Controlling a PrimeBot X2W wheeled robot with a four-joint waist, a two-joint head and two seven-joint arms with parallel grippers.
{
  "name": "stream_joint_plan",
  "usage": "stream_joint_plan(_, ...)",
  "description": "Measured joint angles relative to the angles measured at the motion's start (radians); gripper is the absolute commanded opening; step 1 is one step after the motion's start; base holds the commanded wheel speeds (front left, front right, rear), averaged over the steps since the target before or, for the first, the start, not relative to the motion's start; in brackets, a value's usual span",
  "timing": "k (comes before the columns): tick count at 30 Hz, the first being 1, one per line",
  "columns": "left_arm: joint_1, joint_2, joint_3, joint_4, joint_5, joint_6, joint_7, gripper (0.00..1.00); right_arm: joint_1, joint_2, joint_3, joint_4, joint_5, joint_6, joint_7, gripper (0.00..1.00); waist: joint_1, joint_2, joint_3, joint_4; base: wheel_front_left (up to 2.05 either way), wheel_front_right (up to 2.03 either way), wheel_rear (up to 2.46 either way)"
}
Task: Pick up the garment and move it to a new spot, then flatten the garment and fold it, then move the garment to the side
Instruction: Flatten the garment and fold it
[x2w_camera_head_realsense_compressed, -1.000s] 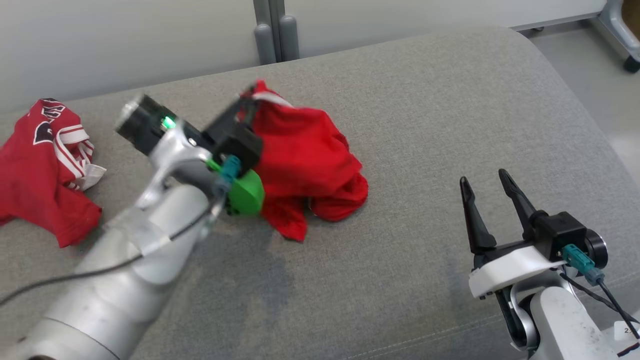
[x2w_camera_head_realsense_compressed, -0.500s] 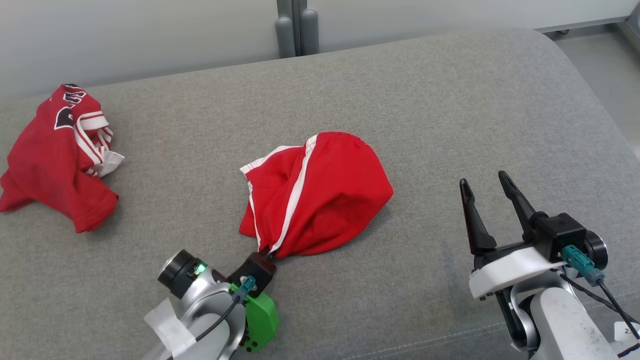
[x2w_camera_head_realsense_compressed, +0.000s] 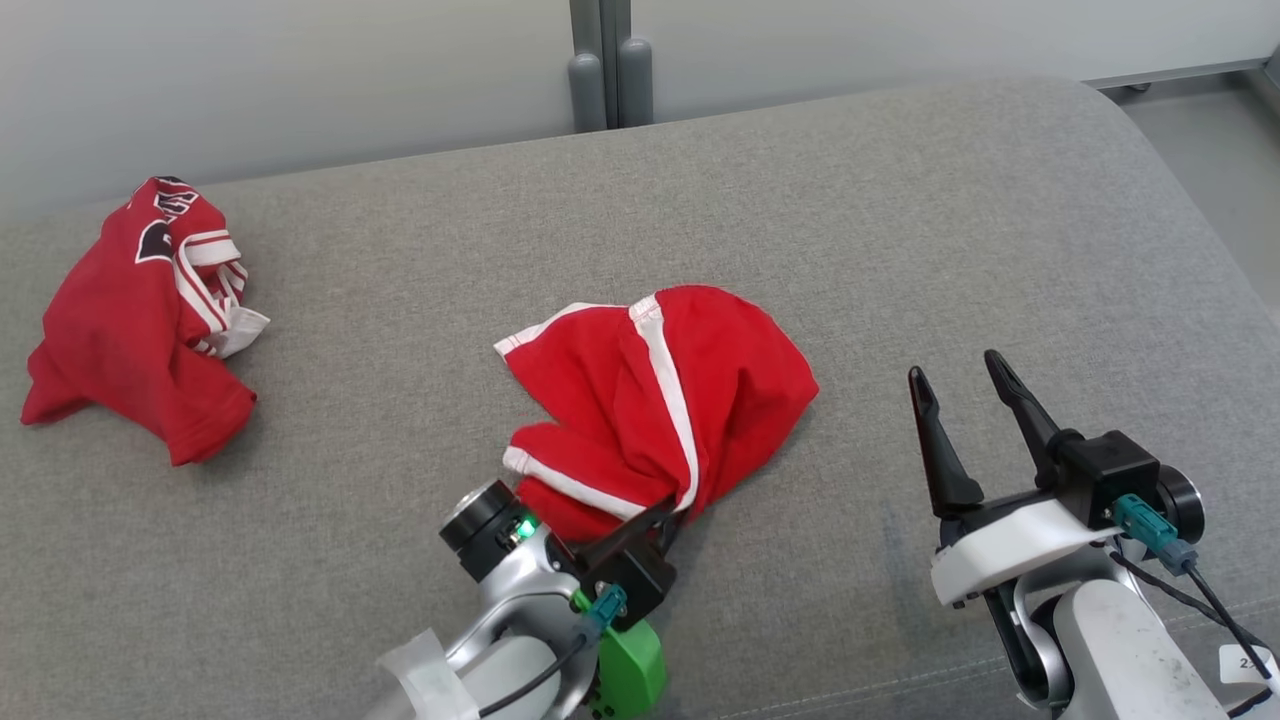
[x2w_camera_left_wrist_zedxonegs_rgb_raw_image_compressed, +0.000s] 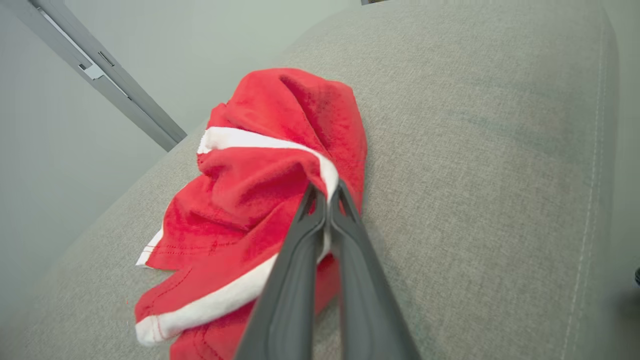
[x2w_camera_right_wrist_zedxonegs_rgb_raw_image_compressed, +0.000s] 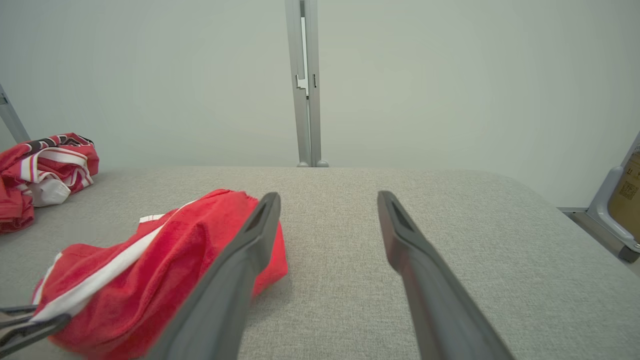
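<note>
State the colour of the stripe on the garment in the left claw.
White stripe on a red garment; best in left wrist view.

seat: grey fabric cushion (x2w_camera_head_realsense_compressed: 950, 200) | wall (x2w_camera_right_wrist_zedxonegs_rgb_raw_image_compressed: 450, 75): pale, plain | post (x2w_camera_right_wrist_zedxonegs_rgb_raw_image_compressed: 305, 50): grey metal

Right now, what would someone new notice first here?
The red shorts, bunched in the middle of the cushion, with the left claw shut on their near edge. A red jersey lies crumpled at far left, and the right claw stands open over bare cushion at right.
</note>
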Motion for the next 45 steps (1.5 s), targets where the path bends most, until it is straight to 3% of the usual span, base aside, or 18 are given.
stream_joint_plan(3,0.014,-0.009,-0.013,-0.005,-0.008,-0.018,-0.003,0.00,0.001,0.000,0.000,0.005,0.000,0.001,0.000,1.00,0.0000,0.0000,-0.003,0.001,0.00,0.00,0.00)
stream_joint_plan(4,0.024,-0.010,-0.012,-0.004,-0.016,-0.019,-0.003,0.25,0.001,0.000,0.000,0.007,0.000,0.002,0.000,1.00,0.0000,0.0000,-0.005,0.001,0.00,0.00,0.00)
stream_joint_plan(5,0.036,-0.010,-0.005,-0.002,-0.033,-0.018,-0.003,0.84,0.002,0.000,0.000,0.009,0.000,0.003,0.000,1.00,0.0000,0.0000,-0.006,0.001,0.00,0.00,0.00)
stream_joint_plan(6,0.049,-0.009,0.004,-0.001,-0.050,-0.018,-0.003,1.00,0.002,0.000,0.000,0.009,0.000,0.003,0.000,1.00,0.0000,0.0000,-0.006,0.001,0.00,0.00,0.00)
stream_joint_plan(13,0.079,0.006,0.153,-0.027,-0.141,0.013,-0.003,1.00,0.019,0.000,-0.001,0.012,-0.002,0.003,0.000,1.00,0.0000,0.0000,-0.013,0.004,0.00,0.00,0.00)
stream_joint_plan(18,0.133,0.077,0.246,-0.020,-0.192,0.026,-0.003,1.00,0.020,0.000,-0.002,0.013,-0.003,0.003,0.000,1.00,0.0000,0.0000,-0.018,0.009,0.00,0.00,0.00)
stream_joint_plan(22,0.164,0.100,0.297,0.002,-0.238,0.027,-0.003,1.00,0.020,0.000,-0.002,0.012,-0.003,0.003,0.000,1.00,0.0000,0.0000,-0.017,0.010,0.00,0.00,0.00)
stream_joint_plan(34,0.175,0.101,0.307,0.041,-0.253,0.025,-0.003,1.00,0.017,-0.001,0.008,0.013,-0.009,0.018,0.000,1.00,0.0000,0.0000,-0.004,-0.017,0.00,0.00,0.00)
stream_joint_plan(45,0.144,0.096,0.288,0.085,-0.252,-0.010,-0.003,1.00,0.015,-0.002,0.009,0.013,-0.014,0.025,0.000,1.00,0.0000,0.0000,0.014,-0.057,0.00,0.00,0.00)
